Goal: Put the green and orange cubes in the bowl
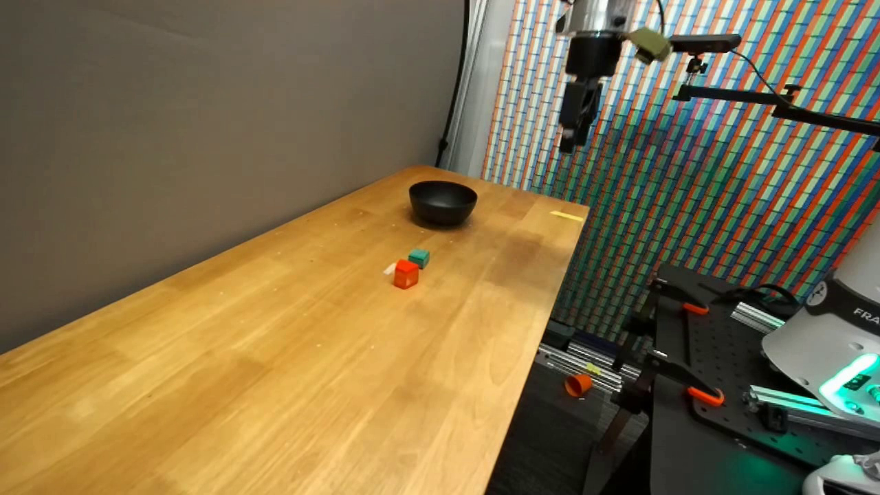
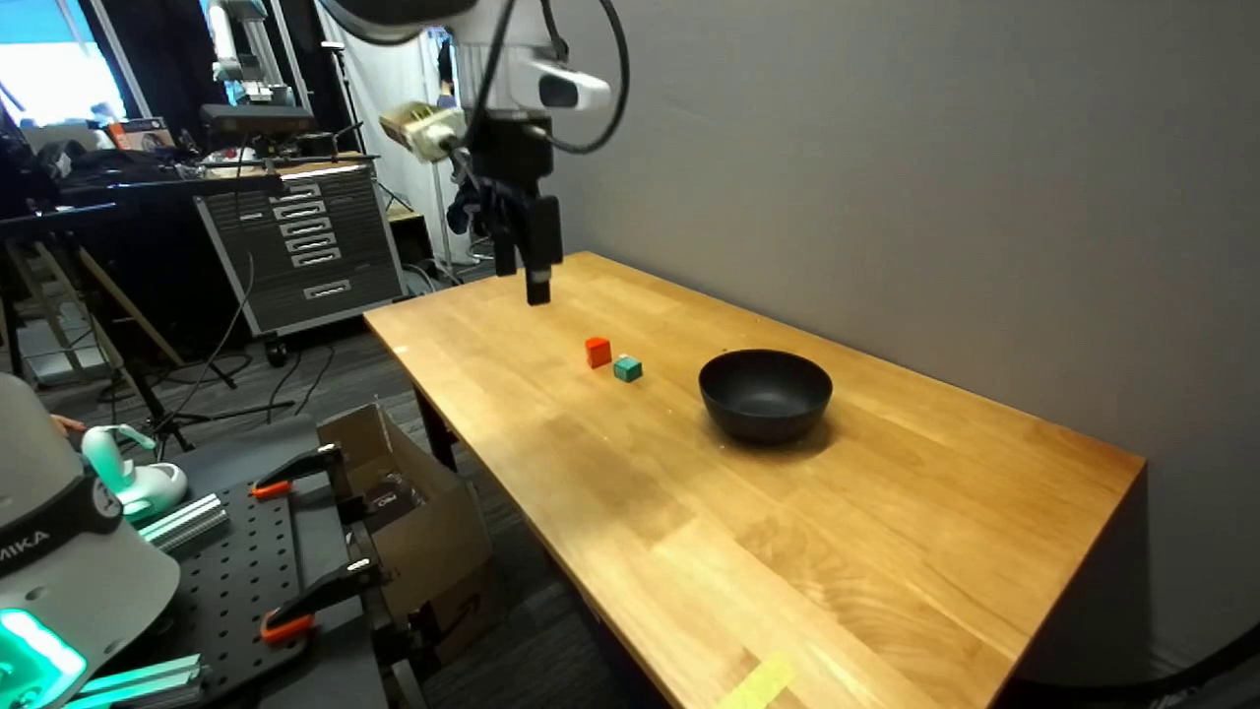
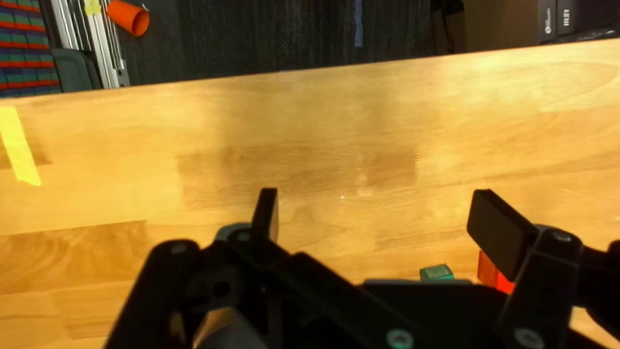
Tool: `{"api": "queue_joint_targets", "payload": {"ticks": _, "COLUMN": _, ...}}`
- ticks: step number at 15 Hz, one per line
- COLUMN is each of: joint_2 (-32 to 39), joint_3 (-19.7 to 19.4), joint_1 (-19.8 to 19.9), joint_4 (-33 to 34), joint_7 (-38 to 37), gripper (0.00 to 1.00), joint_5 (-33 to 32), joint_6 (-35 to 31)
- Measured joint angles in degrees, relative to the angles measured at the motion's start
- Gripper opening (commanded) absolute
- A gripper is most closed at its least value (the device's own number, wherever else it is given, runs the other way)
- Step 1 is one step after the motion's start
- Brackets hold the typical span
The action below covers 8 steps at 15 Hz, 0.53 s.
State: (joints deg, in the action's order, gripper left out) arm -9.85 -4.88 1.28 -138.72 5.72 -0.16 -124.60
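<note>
My gripper [image 3: 375,194] hangs high over the table [image 3: 300,116], and the fingers [image 3: 501,231] are spread wide, with wood showing between the tips in the wrist view. Low in that same view there's the green cube [image 3: 437,272], peeking out past me, and just beside it the orange cube [image 3: 491,276], reddish, partly hidden by one finger. Both exterior views have the pair down on the table, close together. And there's the bowl [image 2: 766,394]: black, upright, on the same table, closer to the green cube than the orange, and both cubes sit outside it. Further along, a yellow strip [image 1: 567,215] lies by the table's edge. A grey wall [image 1: 227,124] runs down the long side. Off the table, an orange cup [image 1: 578,385] lies on its side on the floor [image 1: 550,433], and over there my base [image 1: 825,337] shows a green light [image 1: 852,375] on a black stand [image 1: 715,447].
</note>
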Motion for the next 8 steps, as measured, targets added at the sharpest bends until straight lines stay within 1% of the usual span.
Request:
{"api": "queue_joint_targets", "payload": {"ticks": 2, "joint_2": 7.8, "joint_3": 1.1, "joint_1": -0.4, "joint_4": 1.5, "joint_7": 0.0, "gripper": 1.0, "joint_5": 0.2, "joint_6": -5.5}}
{"api": "queue_joint_targets", "payload": {"ticks": 4, "joint_2": 15.6, "joint_3": 2.3, "joint_1": -0.7, "joint_4": 5.0, "joint_7": 0.0, "gripper": 1.0, "joint_5": 0.2, "joint_6": -9.0}}
{"api": "queue_joint_targets", "payload": {"ticks": 6, "joint_2": 23.1, "joint_3": 3.7, "joint_1": -0.9, "joint_4": 10.1, "joint_7": 0.0, "gripper": 1.0, "joint_5": 0.3, "joint_6": -10.6}}
{"api": "queue_joint_targets", "payload": {"ticks": 8, "joint_2": 30.0, "joint_3": 5.2, "joint_1": -1.3, "joint_4": 16.4, "joint_7": 0.0, "gripper": 1.0, "joint_5": 0.3, "joint_6": -10.9}}
